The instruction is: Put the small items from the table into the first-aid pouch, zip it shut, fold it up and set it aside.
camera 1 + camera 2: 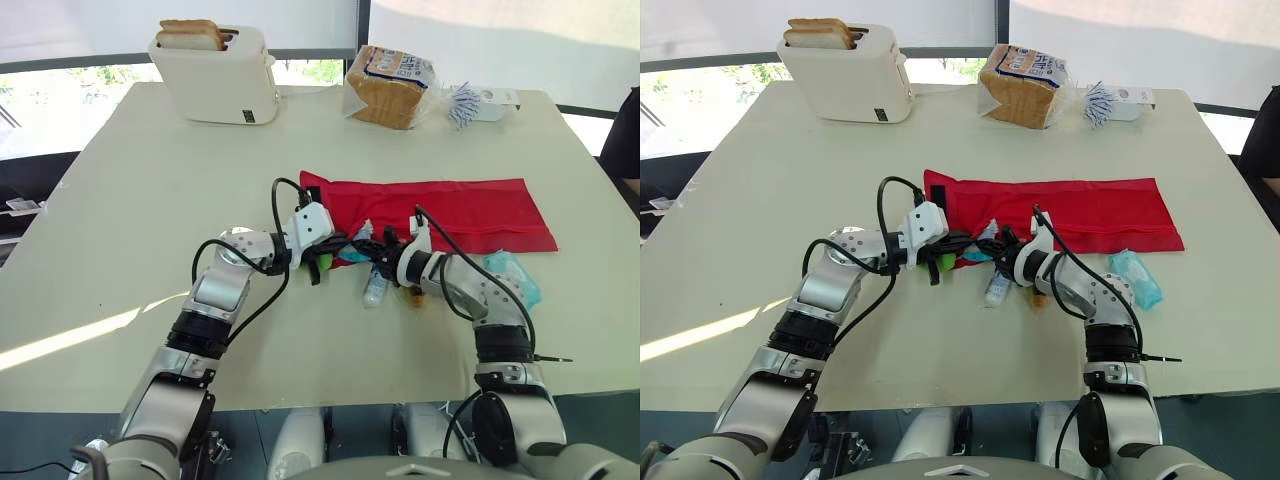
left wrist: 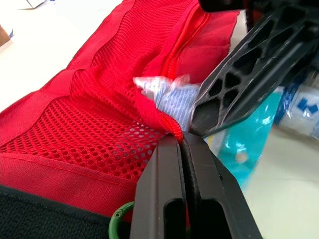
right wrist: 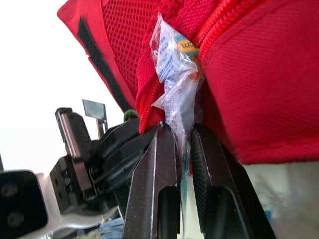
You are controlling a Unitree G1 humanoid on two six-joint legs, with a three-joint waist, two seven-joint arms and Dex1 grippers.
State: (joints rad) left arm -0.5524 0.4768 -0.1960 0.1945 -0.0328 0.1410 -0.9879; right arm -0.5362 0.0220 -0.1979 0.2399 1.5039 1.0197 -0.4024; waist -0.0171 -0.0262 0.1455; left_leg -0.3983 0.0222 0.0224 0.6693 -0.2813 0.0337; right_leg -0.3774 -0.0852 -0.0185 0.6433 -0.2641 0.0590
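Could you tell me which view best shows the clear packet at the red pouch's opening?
The right wrist view: the clear packet sits pinched in the right gripper at the red pouch opening. The left wrist view shows a crumpled end by the zipper; the eye views show little of it.

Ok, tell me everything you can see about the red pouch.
The pouch is long red fabric, lying unfolded across the table. Its left end has a red mesh pocket with a red zipper, partly open, plus a black strip and a green ring. The left gripper pinches the pocket's edge. The right gripper holds a clear packet in the opening.
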